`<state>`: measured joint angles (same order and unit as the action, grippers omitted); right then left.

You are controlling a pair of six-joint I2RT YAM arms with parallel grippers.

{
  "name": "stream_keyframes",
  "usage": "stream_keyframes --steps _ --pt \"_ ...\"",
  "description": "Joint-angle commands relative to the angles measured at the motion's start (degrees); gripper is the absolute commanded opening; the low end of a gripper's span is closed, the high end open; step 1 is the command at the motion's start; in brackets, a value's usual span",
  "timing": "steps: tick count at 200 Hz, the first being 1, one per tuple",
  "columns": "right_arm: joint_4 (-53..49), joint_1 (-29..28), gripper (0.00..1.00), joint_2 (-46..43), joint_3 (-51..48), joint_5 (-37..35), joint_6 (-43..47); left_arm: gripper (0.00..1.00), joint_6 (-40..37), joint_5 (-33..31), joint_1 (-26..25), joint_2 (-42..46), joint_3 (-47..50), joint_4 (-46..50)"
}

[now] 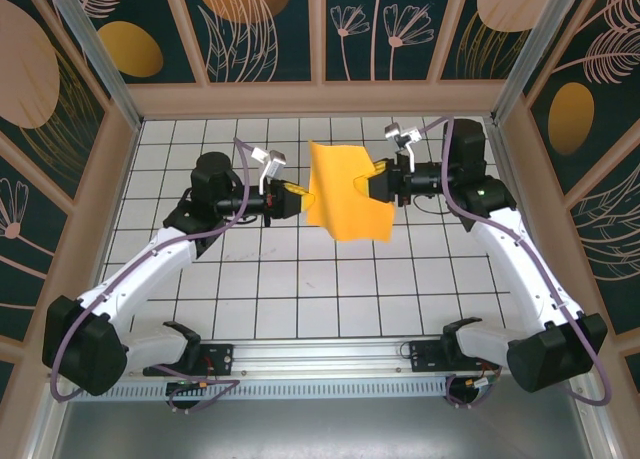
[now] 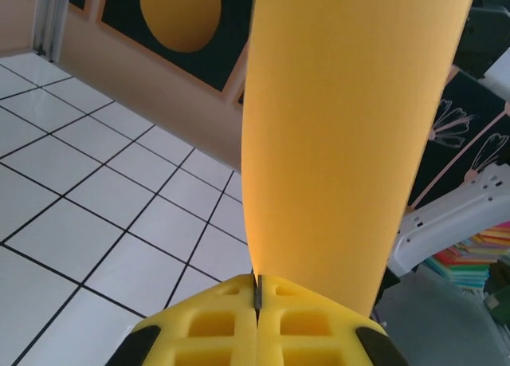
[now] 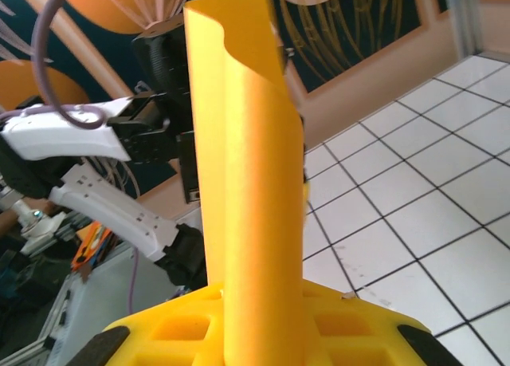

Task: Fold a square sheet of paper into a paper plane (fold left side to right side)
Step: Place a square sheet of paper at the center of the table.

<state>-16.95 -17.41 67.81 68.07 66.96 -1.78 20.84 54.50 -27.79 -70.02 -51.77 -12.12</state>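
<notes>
The square sheet of paper [image 1: 345, 191], orange-yellow, hangs in the air above the middle of the tiled table, bowed into a loose curve between both arms; it has no paper plane shape. My left gripper [image 1: 299, 201] is shut on its left edge; in the left wrist view the sheet [image 2: 351, 143] rises out of the seam between the closed yellow fingertips [image 2: 258, 290]. My right gripper [image 1: 373, 187] is partly open at the opposite edge. In the right wrist view the paper [image 3: 251, 183] stands up as a rolled column from the gripper [image 3: 263, 306].
The white grid-tiled table [image 1: 300, 279] lies below, ringed by a wooden frame and dark patterned walls [image 1: 265, 24]. The left arm [image 3: 155, 103] shows behind the sheet in the right wrist view. A white link of the right arm [image 2: 462, 214] shows past the sheet in the left wrist view.
</notes>
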Motion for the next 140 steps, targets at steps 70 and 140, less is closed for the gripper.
stream_keyframes --steps 70,140 --pt "-5.06 3.02 0.52 1.32 -3.2 -13.61 1.7 0.0 7.93 -7.05 -0.08 -0.2 9.46 -2.53" --pt "-11.65 3.71 0.75 11.58 -5.94 -48.55 -5.36 0.0 14.04 -11.63 -0.07 -10.49 17.66 -3.69"
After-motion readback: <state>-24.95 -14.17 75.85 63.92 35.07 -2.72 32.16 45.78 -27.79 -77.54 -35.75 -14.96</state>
